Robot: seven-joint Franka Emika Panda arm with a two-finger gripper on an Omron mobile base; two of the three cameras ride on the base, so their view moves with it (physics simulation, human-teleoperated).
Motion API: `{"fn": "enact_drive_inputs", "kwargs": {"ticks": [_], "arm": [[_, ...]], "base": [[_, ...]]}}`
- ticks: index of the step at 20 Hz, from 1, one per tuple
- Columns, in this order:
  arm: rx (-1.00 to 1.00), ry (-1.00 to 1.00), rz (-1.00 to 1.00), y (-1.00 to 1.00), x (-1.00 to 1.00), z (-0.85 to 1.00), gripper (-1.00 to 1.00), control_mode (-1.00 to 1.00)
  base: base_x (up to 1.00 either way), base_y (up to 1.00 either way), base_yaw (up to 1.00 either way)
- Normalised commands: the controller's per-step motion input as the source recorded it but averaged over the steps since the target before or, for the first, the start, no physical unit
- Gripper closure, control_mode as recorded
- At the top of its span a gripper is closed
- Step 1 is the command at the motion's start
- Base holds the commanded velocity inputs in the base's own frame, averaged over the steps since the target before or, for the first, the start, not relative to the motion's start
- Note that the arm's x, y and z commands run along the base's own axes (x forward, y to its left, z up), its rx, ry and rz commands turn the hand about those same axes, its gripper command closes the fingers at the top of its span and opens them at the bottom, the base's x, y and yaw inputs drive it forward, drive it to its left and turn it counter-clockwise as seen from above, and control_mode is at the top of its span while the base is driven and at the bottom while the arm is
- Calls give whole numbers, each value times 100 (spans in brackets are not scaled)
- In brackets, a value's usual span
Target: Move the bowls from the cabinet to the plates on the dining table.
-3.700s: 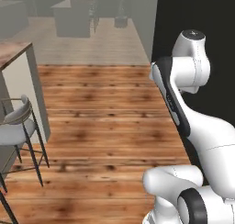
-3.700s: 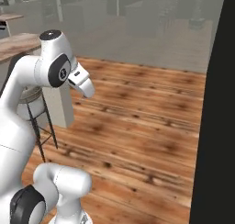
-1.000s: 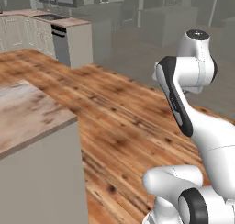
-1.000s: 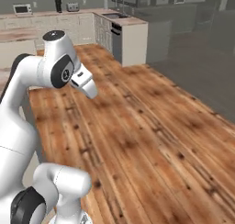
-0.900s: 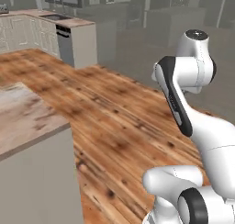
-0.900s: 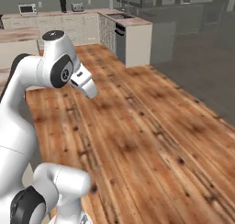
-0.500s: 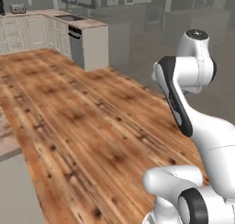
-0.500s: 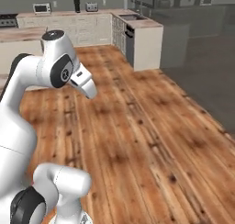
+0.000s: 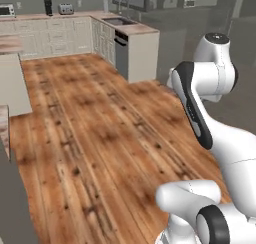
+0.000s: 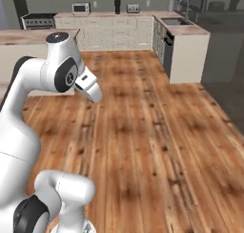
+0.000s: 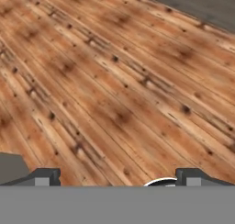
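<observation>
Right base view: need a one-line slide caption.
Arm folded with open, empty gripper over the wood floor, facing a kitchen counter with microwave and sink.

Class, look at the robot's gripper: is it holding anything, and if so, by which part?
Nothing is held. In the hand view the gripper stands wide open, with just wooden floor between its fingertips.

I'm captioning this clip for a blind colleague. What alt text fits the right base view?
A white robot arm rises at the left over a wide wooden floor. Behind it, a cream kitchen counter runs along the back wall with a microwave on top, and a counter section with a sink juts forward at the right.
</observation>
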Motion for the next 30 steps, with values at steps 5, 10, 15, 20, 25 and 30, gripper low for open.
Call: {"fn": "enact_drive_inputs", "kwargs": {"ticks": [5,10,15,20,25,30], "arm": [[0,0,0,0,0,0,-100,100],[0,0,0,0,0,0,-100,100],[0,0,0,0,0,0,-100,100],[0,0,0,0,0,0,-100,100],[0,0,0,0,0,0,-100,100],[0,0,0,0,0,0,-100,100]], "base": [[100,-14,32],[100,-35,22],[100,-46,11],[100,-61,8],[100,-37,9],[100,-22,10]]}}
